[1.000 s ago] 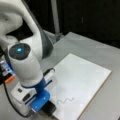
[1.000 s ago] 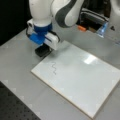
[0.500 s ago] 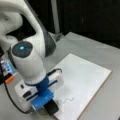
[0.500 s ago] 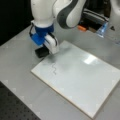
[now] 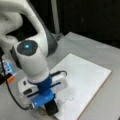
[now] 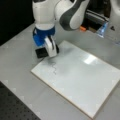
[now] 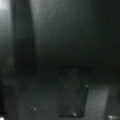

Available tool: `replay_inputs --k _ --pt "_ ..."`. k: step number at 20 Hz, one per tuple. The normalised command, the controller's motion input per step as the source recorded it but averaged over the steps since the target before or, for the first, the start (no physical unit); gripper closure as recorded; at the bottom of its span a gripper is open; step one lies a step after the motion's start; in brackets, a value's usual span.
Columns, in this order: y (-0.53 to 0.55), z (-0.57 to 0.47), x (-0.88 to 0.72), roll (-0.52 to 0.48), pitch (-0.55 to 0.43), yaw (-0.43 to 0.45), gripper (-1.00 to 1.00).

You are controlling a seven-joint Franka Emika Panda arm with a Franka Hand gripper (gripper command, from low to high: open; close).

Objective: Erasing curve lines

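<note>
In a front view, the end effector hangs low over the near-left corner of the white board, which lies flat on the grey desk. A black eraser block sits beneath its blue housing, at the board's edge. Whether the fingers are clamped on the block cannot be told here, since the housing hides them. The curve lines run as a thin wavy squiggle just to this view's right of the block, and they look whole.

In a front view from the opposite side, the end effector stands at the board's top-left corner. The eraser block lies under it, partly off the board on the desk, with a white gripper body down across its front. The block appears held, yet the grip itself is not plainly visible. The curve lines lie just below the block in this view, near but seemingly not touched.

The wrist view is dark; only a dim rectangular shape shows low in the middle, and nothing there can be identified for sure.

Judging by these views, the erasing has not visibly started: the squiggle is intact, and all of it is left to wipe.
</note>
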Motion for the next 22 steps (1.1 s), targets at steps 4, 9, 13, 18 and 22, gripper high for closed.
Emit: replay_inputs --k 4,9,13,18,22 --pt "0.08 0.02 0.13 0.091 0.031 -0.074 1.00" --pt "0.06 0.02 0.15 0.152 0.023 -0.085 1.00" --pt "0.00 0.03 0.14 0.177 0.053 -0.116 1.00" --pt "-0.02 0.04 0.12 0.230 0.079 -0.144 1.00" --pt "-0.05 0.02 0.11 0.184 0.100 -0.193 1.00"
